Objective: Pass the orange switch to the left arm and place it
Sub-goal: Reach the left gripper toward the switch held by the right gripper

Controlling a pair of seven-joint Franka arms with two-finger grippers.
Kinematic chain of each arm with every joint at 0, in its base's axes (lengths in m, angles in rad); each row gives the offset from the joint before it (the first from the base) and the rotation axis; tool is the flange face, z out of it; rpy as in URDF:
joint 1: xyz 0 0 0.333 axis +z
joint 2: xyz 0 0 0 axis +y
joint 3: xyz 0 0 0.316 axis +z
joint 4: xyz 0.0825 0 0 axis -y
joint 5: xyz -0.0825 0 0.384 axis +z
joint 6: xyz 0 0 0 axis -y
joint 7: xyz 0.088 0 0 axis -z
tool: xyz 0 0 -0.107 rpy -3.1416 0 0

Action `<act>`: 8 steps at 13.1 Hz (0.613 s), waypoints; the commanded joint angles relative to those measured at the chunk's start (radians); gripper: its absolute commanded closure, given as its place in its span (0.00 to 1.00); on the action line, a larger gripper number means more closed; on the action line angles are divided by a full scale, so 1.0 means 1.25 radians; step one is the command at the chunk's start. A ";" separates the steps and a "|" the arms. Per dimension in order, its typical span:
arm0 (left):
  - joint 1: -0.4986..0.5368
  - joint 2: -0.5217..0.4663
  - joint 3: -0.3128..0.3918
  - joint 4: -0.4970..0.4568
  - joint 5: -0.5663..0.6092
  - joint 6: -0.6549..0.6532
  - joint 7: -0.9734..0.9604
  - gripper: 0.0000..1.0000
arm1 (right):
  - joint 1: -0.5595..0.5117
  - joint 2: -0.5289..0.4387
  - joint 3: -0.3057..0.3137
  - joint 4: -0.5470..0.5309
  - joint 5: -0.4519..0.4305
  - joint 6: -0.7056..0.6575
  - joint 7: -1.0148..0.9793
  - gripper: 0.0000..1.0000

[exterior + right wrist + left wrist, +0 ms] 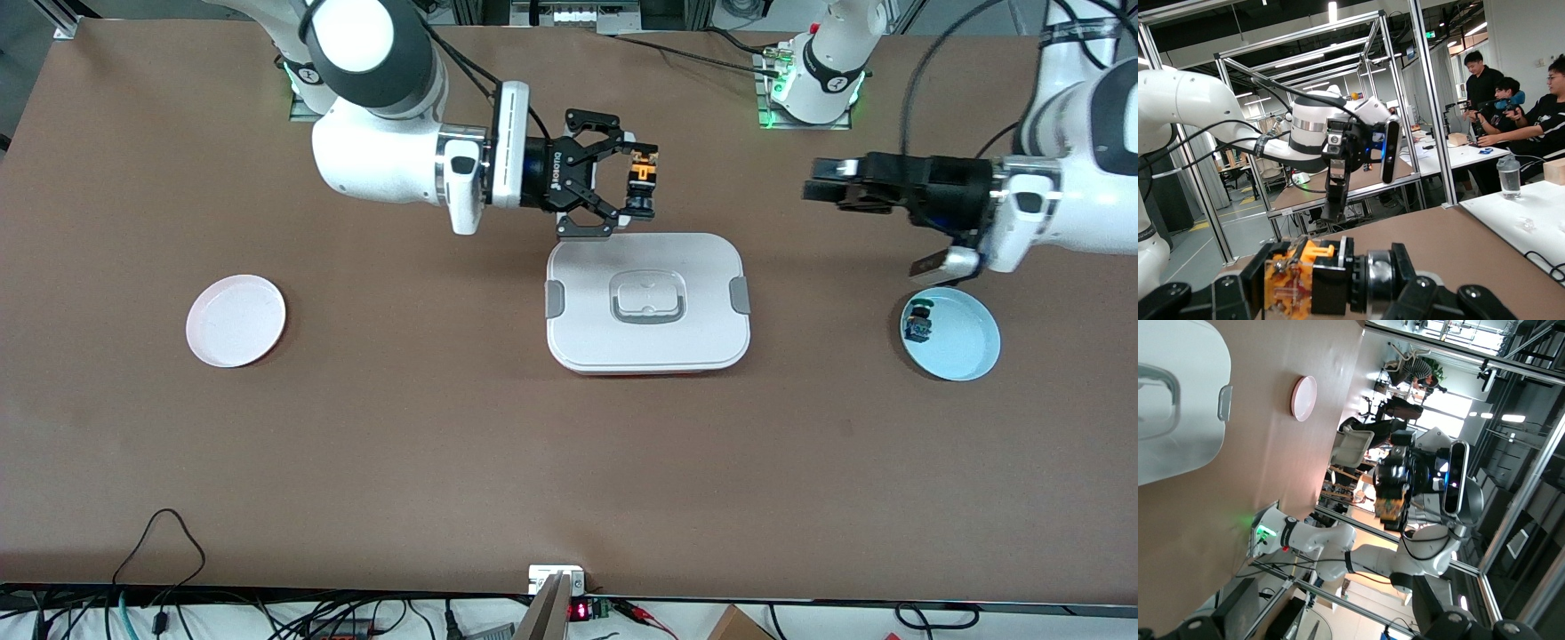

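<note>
Fingers (633, 206) of the right gripper (642, 185) clamped on the orange switch (644, 172), held in the air over the edge of the box (648, 300) that lies toward the robots' bases; fingers (836, 168) of the left gripper (822, 180) spread wide and holding nothing, up in the air over bare surface (498, 462) just above the light blue plate (960, 342). Nearest the front camera, only bare brown surface. Next, roughly in a row: pink plate (236, 320) toward the right arm's end, white lidded box with grey side clips and a recessed handle in the middle, light blue plate toward the left arm's end, carrying a small black piece with blue and green parts (917, 322) near its rim. Farther still, the two grippers pointing at each other, well apart, with the switch between them, nearer the right one. In the right wrist view, orange switch (1301, 283) close up between dark fingers, with the left arm's gripper (1335, 200) facing it farther off. In the left wrist view, a corner of the box (1178, 400), the pink plate (1304, 397), and the right gripper (1395, 497) with the orange switch (1390, 510) at its tip.
</note>
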 commanded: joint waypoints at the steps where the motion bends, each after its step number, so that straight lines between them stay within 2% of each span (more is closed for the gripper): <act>1: 0.006 -0.012 -0.048 -0.023 -0.055 0.074 -0.005 0.00 | 0.014 0.017 -0.002 0.031 0.023 0.016 -0.014 1.00; 4: 0.001 -0.001 -0.080 -0.021 -0.103 0.129 0.008 0.00 | 0.014 0.015 -0.001 0.036 0.023 0.007 -0.025 1.00; 8: 0.001 0.006 -0.177 -0.023 -0.206 0.256 0.084 0.00 | 0.014 0.017 -0.001 0.037 0.027 0.007 -0.075 1.00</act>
